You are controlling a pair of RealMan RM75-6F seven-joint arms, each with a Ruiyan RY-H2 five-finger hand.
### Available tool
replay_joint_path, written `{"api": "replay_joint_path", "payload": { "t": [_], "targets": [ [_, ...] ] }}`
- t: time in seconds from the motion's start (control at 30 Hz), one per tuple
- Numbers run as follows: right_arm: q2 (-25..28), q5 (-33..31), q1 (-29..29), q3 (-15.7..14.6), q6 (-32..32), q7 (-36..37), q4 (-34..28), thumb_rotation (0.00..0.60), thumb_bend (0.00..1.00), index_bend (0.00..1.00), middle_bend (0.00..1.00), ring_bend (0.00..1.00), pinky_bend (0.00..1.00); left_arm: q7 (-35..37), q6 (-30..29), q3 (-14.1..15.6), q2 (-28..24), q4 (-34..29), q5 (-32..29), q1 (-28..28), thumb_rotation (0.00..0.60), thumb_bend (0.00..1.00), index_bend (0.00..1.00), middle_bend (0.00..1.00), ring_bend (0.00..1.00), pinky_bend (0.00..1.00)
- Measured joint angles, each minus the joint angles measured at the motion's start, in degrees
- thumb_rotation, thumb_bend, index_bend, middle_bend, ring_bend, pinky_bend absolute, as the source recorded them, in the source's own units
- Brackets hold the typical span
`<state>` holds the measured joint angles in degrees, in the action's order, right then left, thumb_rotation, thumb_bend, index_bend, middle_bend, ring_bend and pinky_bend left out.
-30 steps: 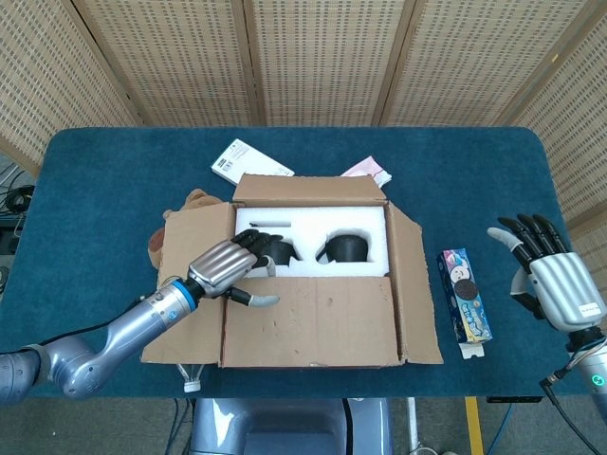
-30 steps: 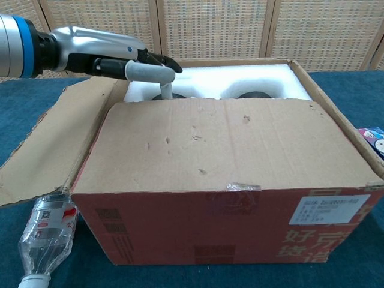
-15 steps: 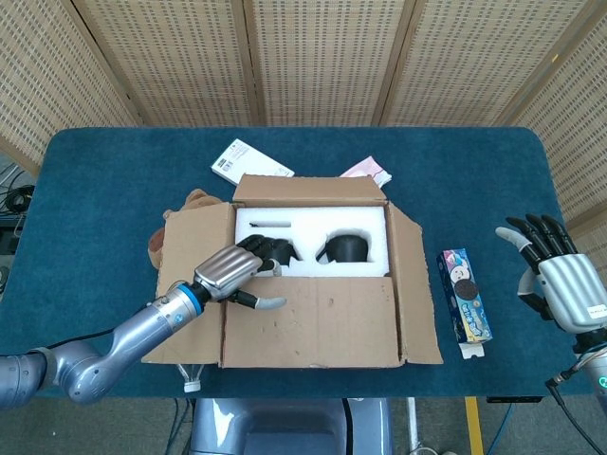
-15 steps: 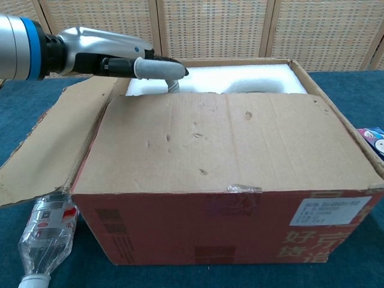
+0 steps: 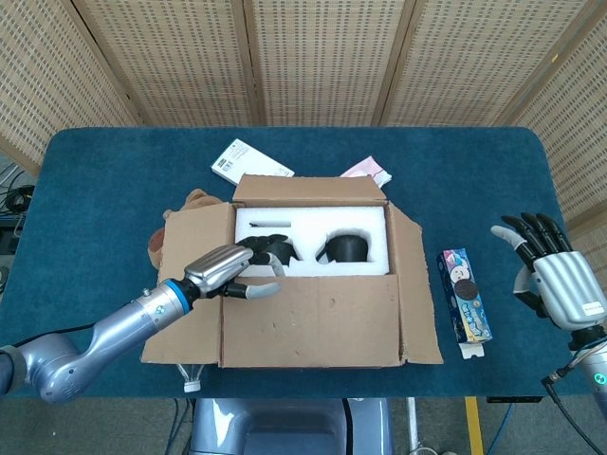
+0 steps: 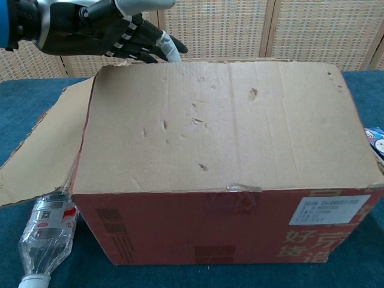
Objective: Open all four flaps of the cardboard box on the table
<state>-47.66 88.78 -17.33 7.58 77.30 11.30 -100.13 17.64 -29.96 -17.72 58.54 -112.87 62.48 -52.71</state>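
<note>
One flap (image 5: 313, 318) of the mid-table box (image 6: 222, 234) remains, raised by the left hand's (image 5: 230, 268) curled fingers; swing it outward and down steadily; right hand (image 5: 560, 284) idles open.

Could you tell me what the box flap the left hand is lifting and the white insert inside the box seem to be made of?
Near flap: apparently brown corrugated cardboard, matte, with dents and creases. White insert: probably moulded foam, soft matte white with shaped recesses, though that is less certain. The left hand touches the flap's edge.
</note>
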Motion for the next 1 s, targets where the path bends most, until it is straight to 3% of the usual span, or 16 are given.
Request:
{"api": "replay_joint_path", "payload": {
  "t": [0.17,0.33,0.53,0.67,0.77,1.0],
  "targets": [
    [0.17,-0.23,-0.22,0.08,-0.47,-1.23,-0.76,0.6,1.0,0.15,0.12,0.0,0.04,10.71,4.42,-3.1,-2.2,-1.24,5.38,2.01,0.048,0.13,0.37,0.0,0.0,0.0],
    [0.55,-0.59,-0.33,0.23,-0.75,-2.55,-1.88,0.6,1.0,0.15,0.12,0.0,0.04,24.26,7.61,-6.18,-3.9,-2.17,14.84,4.42,0.047,0.13,0.37,0.0,0.0,0.0],
    [0.76,-0.86,-0.54,0.37,-1.15,-3.5,-2.64,0.6,1.0,0.15,0.12,0.0,0.04,38.36,6.71,-6.48,-5.51,-2.06,27.26,5.62,0.045,0.14,0.37,0.0,0.0,0.0],
    [0.92,-0.95,-0.59,0.45,-1.25,-3.85,-3.01,0.6,1.0,0.15,0.12,0.0,0.04,49.21,3.17,-4.0,-6.96,-1.26,34.46,4.93,0.044,0.14,0.37,0.0,0.0,0.0],
    [1.16,-0.98,-0.55,0.47,-1.23,-4.08,-3.31,0.6,1.0,0.15,0.12,0.0,0.04,58.44,-1.67,-0.41,-8.12,0.42,42.06,3.44,0.044,0.14,0.37,0.0,0.0,0.0],
    [1.42,-1.12,-0.56,0.58,-1.29,-4.62,-3.79,0.6,1.0,0.15,0.12,0.0,0.04,78.92,-17.93,10.85,-10.39,8.17,59.38,-2.55,0.044,0.14,0.37,0.0,0.0,0.0]
  ]
}}
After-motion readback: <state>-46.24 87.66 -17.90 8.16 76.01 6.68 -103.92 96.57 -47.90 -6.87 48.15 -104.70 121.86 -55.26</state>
